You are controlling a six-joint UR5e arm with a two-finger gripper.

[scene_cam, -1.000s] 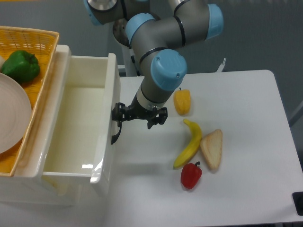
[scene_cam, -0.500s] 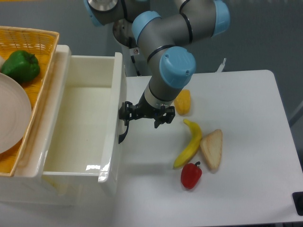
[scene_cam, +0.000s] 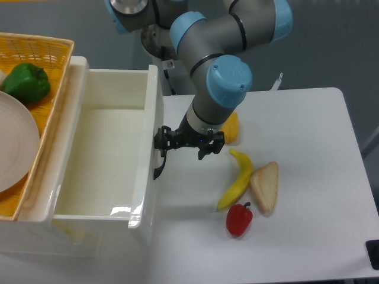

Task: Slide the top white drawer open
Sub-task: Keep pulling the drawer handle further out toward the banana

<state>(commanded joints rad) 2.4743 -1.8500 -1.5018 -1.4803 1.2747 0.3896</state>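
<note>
The top white drawer (scene_cam: pixel 100 157) is pulled out to the right, and its deep white tray shows nothing inside. Its front panel (scene_cam: pixel 149 148) carries a black curved handle (scene_cam: pixel 161 160). My gripper (scene_cam: pixel 163 141) reaches in from the right and is wide open at the upper part of that handle. The arm's grey and blue wrist (scene_cam: pixel 222 89) hangs above and to the right of it.
A yellow woven basket (scene_cam: pixel 44 50) on the cabinet top holds a green pepper (scene_cam: pixel 25 81) and a white plate (scene_cam: pixel 13 142). On the table lie a yellow pepper (scene_cam: pixel 231 127), a banana (scene_cam: pixel 237 179), a bread slice (scene_cam: pixel 265 186) and a red pepper (scene_cam: pixel 239 219).
The drawer front has slid further right, drawn by my gripper on the handle. The arm has shifted right with it and now covers part of the yellow pepper.
</note>
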